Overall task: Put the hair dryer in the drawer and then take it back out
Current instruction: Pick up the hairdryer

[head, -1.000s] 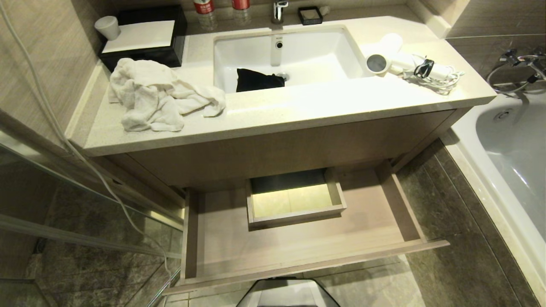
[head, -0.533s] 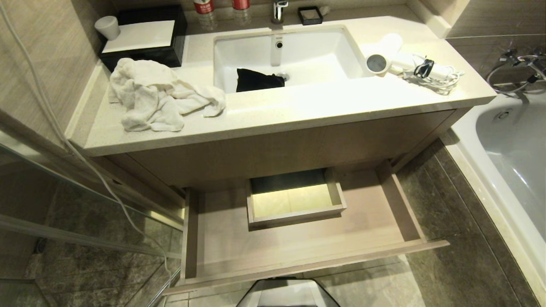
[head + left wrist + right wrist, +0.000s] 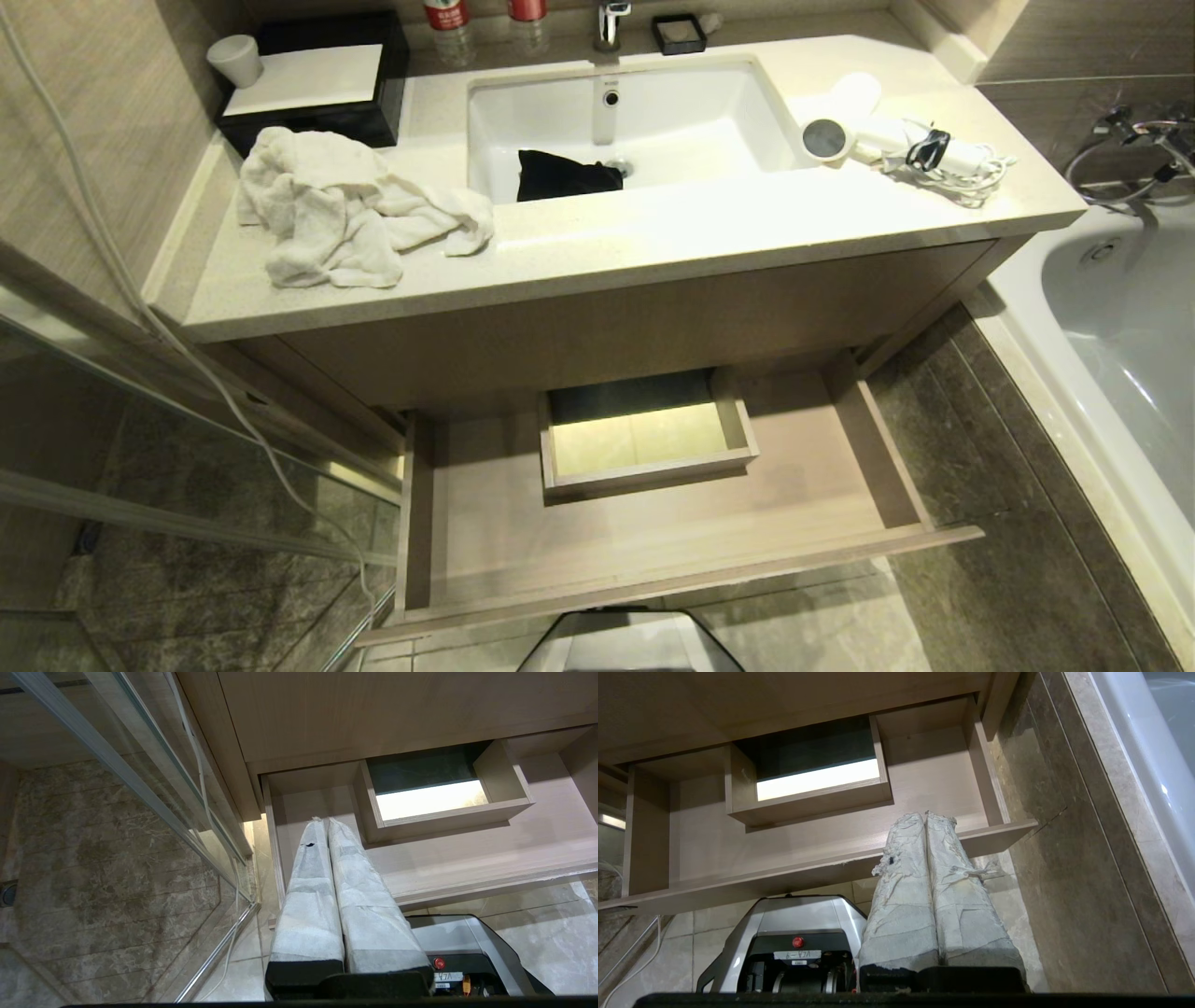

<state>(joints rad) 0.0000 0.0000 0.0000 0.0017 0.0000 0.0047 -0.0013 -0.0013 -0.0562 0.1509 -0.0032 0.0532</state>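
Head view: bathroom vanity being shown, cream desk (image 3: pixel 653 233) with sink (image 3: pixel 635 121), crumpled towel (image 3: pixel 345 210) lying at left, bathtub (image 3: pixel 1120 308) at right. Left gripper (image 3: pixel 325 821) and right gripper (image 3: pixel 926 815) being held low before drawer (image 3: pixel 653 541), jaws pressed together, nothing gripped. Hair dryer (image 3: pixel 878 131) lying on desk right of sink, white, grey end facing front, cord bundled. Drawer standing pulled out.

Brown marbled floor tiles (image 3: pixel 1008 560) underfoot; white bathtub (image 3: pixel 1120 308) at three o'clock, glass shower screen (image 3: pixel 140 448) at nine.
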